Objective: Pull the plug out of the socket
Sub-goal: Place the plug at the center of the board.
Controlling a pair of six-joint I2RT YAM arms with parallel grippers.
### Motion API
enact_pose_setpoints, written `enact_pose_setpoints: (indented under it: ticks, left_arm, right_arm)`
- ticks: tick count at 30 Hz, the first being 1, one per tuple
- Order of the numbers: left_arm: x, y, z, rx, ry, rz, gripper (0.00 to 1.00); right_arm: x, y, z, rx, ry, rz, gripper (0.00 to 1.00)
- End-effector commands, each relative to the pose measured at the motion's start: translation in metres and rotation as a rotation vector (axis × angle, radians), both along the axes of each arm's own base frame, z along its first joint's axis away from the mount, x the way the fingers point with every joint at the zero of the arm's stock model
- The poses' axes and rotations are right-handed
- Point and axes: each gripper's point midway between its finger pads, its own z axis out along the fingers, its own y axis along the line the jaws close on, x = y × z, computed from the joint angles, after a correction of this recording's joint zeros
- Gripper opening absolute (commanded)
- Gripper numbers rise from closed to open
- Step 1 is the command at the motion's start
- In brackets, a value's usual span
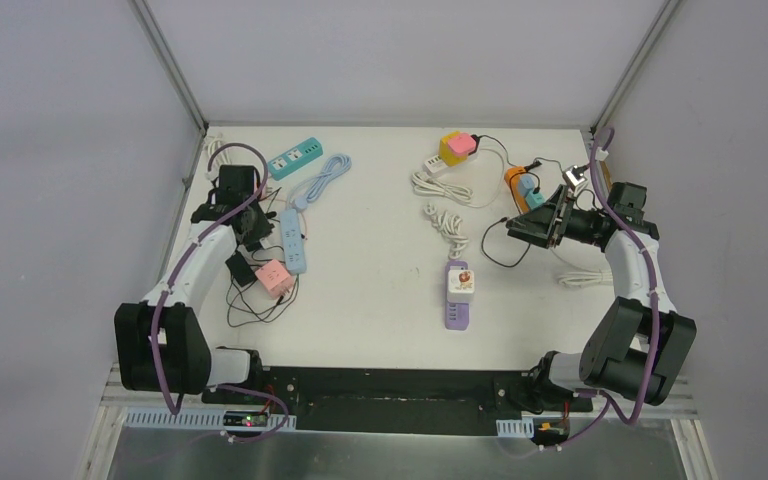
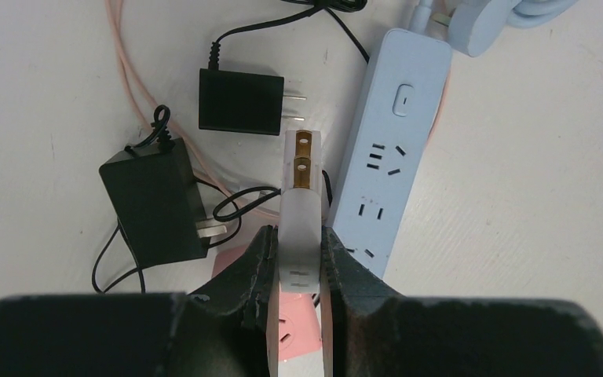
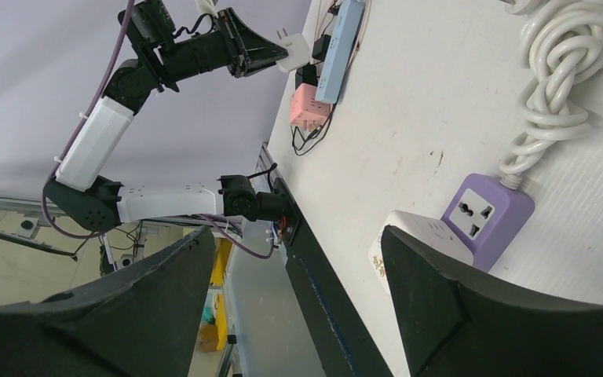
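My left gripper (image 2: 298,259) is shut on a white plug (image 2: 299,204) whose two brass prongs are bare and point away from me. It hangs above the table, over a pink socket cube (image 2: 286,330) and beside a light blue power strip (image 2: 392,149). In the top view the left gripper (image 1: 256,232) is at the left, just above the pink cube (image 1: 273,276). My right gripper (image 1: 530,225) is open and empty, held in the air on the right. A purple power strip (image 3: 487,216) with a white adapter (image 3: 408,236) plugged into it lies below it.
Two black adapters (image 2: 239,100) (image 2: 153,208) with thin black cords lie left of the blue strip. A teal strip (image 1: 295,160), a yellow-pink cube (image 1: 456,147), an orange power strip and coiled white cables (image 1: 447,225) lie further back.
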Motion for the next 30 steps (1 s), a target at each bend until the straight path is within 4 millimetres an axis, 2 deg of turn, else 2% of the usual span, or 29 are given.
enact_pose_setpoints:
  ticks: [1,10,14,21,23,26,30]
  left_arm:
    - [0.014,0.007,0.009,0.015,-0.018,-0.006,0.00]
    - [0.018,0.011,-0.008,0.007,0.034,-0.003,0.01]
    - [0.019,0.010,-0.012,0.001,0.047,-0.011,0.06]
    - [0.019,0.008,-0.018,-0.006,0.065,-0.017,0.26]
    - [0.018,0.015,-0.018,-0.012,0.066,0.007,0.37]
    - [0.017,0.014,-0.016,-0.022,0.059,0.009,0.54]
    - [0.015,0.014,-0.005,-0.023,0.039,0.011,0.61]
  right_arm:
    - [-0.002,-0.001,0.005,-0.009,-0.057,0.003,0.81]
    - [-0.002,-0.001,0.005,-0.005,-0.054,0.005,0.81]
    - [-0.002,-0.001,0.005,-0.004,-0.055,0.006,0.81]
    - [-0.002,-0.001,0.004,-0.005,-0.057,0.006,0.81]
    - [-0.002,-0.001,0.004,-0.003,-0.057,0.007,0.81]
    - [-0.002,-0.001,0.004,-0.002,-0.058,0.008,0.81]
    - [-0.002,-0.001,0.005,-0.001,-0.059,0.008,0.81]
